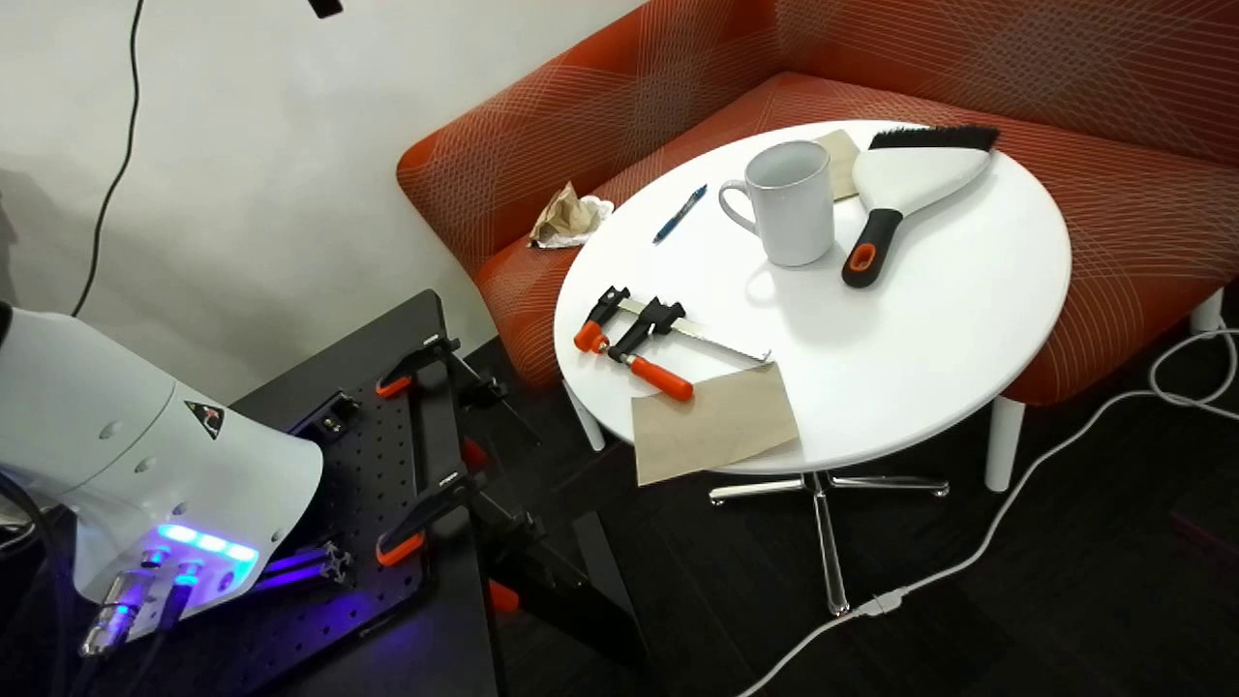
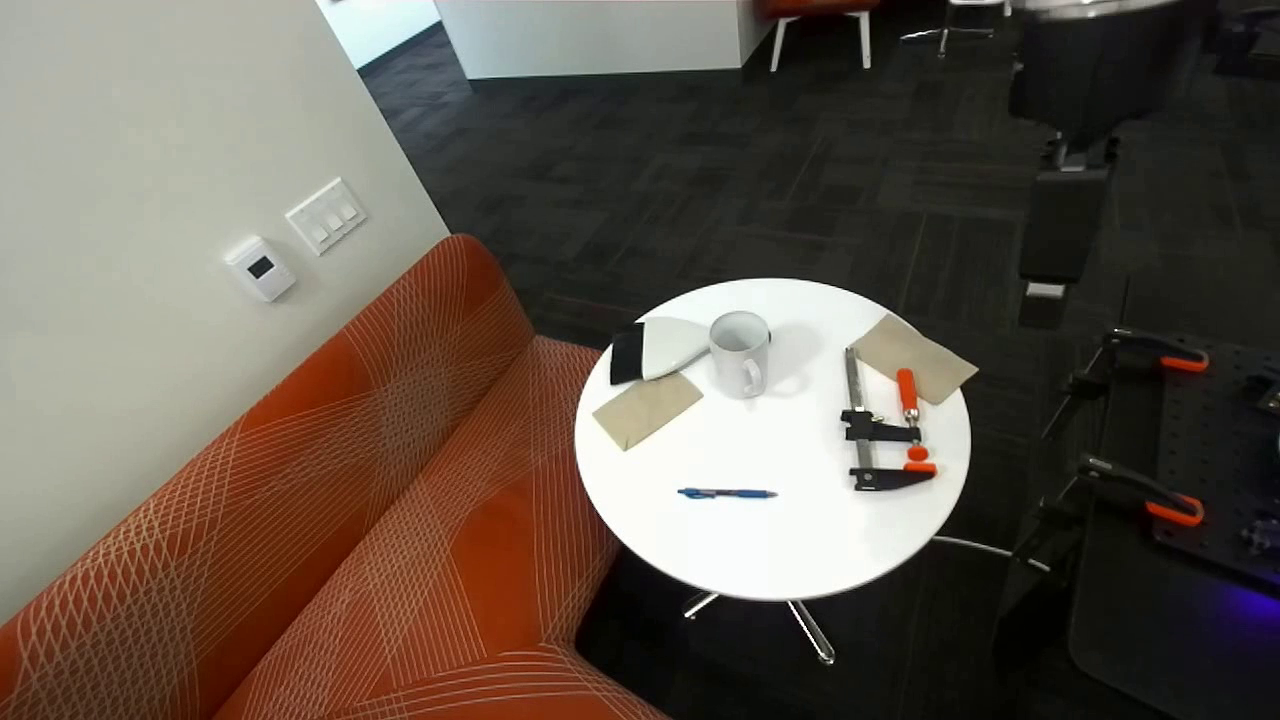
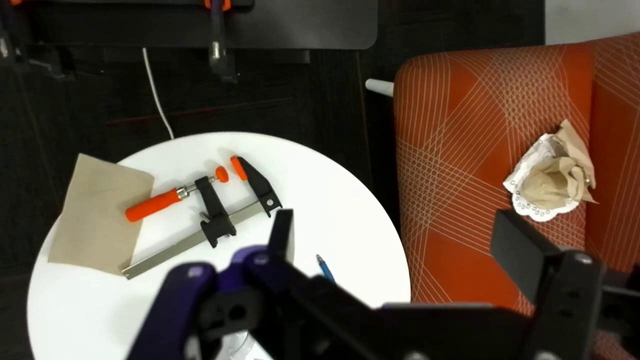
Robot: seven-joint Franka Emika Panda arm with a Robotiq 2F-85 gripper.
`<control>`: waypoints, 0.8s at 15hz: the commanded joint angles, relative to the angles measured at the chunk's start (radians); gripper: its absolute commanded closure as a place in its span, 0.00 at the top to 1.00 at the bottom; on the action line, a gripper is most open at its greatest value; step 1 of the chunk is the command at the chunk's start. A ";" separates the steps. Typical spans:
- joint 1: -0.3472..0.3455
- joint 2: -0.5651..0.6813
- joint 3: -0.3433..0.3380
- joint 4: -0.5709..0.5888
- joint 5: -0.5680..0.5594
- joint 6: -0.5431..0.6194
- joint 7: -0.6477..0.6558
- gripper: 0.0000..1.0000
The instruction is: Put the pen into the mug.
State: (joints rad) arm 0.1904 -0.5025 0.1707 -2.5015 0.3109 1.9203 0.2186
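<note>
The blue pen (image 1: 680, 215) lies flat on the white round table (image 1: 910, 378), also in an exterior view (image 2: 727, 493). In the wrist view one end of the pen (image 3: 325, 267) shows; the gripper hides the rest. The white mug (image 1: 796, 218) stands upright, also in an exterior view (image 2: 740, 362); only a small piece of it seems to show at the bottom of the wrist view. My gripper (image 3: 395, 225) is open and empty, its fingers wide apart, above the table's edge and the couch. It shows side-on at the upper right in an exterior view (image 2: 1052, 265), well above the table.
An orange-handled bar clamp (image 1: 658, 334) and a brown napkin (image 1: 716, 426) lie near the table's robot side. A dustpan with brush (image 1: 915, 184) lies beside the mug, over another napkin (image 2: 648, 410). An orange couch (image 1: 600, 136) borders the table and holds crumpled paper (image 3: 552, 180).
</note>
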 commanded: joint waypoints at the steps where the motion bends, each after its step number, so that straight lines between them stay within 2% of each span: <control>1: -0.020 0.201 0.017 0.112 -0.090 0.059 -0.071 1.00; 4: -0.010 0.334 0.014 0.166 -0.142 0.174 -0.119 1.00; 8: 0.003 0.472 0.013 0.220 -0.151 0.357 -0.159 1.00; 11: 0.010 0.544 0.019 0.247 -0.173 0.445 -0.144 1.00; 12: 0.004 0.498 0.013 0.208 -0.149 0.417 -0.151 1.00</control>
State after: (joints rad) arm 0.1972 -0.0028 0.1804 -2.2937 0.1611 2.3418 0.0667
